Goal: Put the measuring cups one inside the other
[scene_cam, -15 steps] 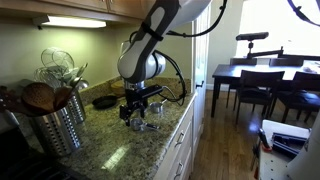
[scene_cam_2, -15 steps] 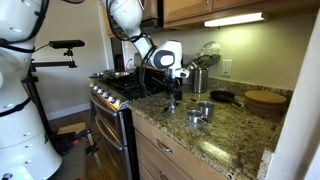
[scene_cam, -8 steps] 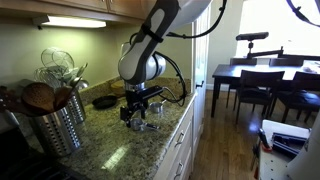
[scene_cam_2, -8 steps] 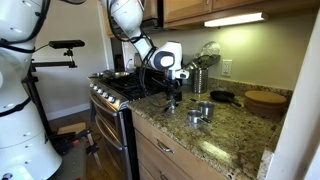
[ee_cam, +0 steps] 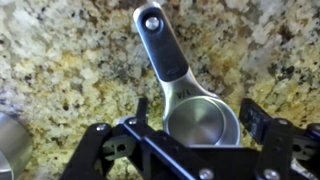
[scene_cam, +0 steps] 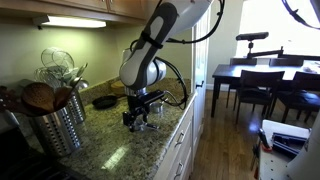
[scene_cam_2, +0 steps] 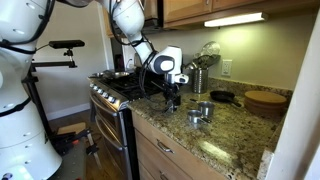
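In the wrist view a shiny silver measuring cup (ee_cam: 200,122) lies on the granite counter, its flat handle (ee_cam: 163,45) pointing away. My gripper (ee_cam: 198,115) is open, with one finger (ee_cam: 140,110) left of the bowl and the other (ee_cam: 256,118) right of it, a gap on each side. The rim of another silver cup (ee_cam: 7,142) shows at the left edge. In both exterior views the gripper (scene_cam: 138,118) (scene_cam_2: 172,100) is low over the counter. Two more silver cups (scene_cam_2: 195,116) (scene_cam_2: 206,108) sit beside it.
A ribbed steel utensil canister (scene_cam: 57,127) stands on the counter, and a small black skillet (scene_cam: 104,101) (scene_cam_2: 222,96) lies by the wall. A stove (scene_cam_2: 112,88) adjoins the counter. A wooden board (scene_cam_2: 265,99) lies further along. The counter's front edge (scene_cam: 175,125) is close to the gripper.
The gripper has moved down a little toward the counter and the cup. The cups have not moved.
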Robot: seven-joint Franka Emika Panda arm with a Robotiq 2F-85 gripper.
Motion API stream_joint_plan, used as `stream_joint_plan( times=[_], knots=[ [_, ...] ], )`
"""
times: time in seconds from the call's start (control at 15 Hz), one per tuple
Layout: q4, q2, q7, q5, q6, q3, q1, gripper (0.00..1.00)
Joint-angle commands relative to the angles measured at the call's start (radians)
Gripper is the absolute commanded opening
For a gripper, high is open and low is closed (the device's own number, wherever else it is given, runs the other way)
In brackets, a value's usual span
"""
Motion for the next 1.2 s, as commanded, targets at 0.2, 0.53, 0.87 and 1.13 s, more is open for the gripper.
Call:
stream_joint_plan(
  times=[0.2,0.53,0.87,1.13],
  knots=[
    [0.01,-0.005,0.034,-0.032,-0.017,-0.02,0.008,0.43],
    [0.005,-0.011,0.04,-0.036,-0.021,-0.025,0.01,0.36],
    [-0.021,-0.067,0.063,-0.064,-0.03,-0.054,0.01,0.36],
    [-0.03,-0.116,0.122,-0.121,-0.043,-0.102,0.019,0.36]
  ],
)
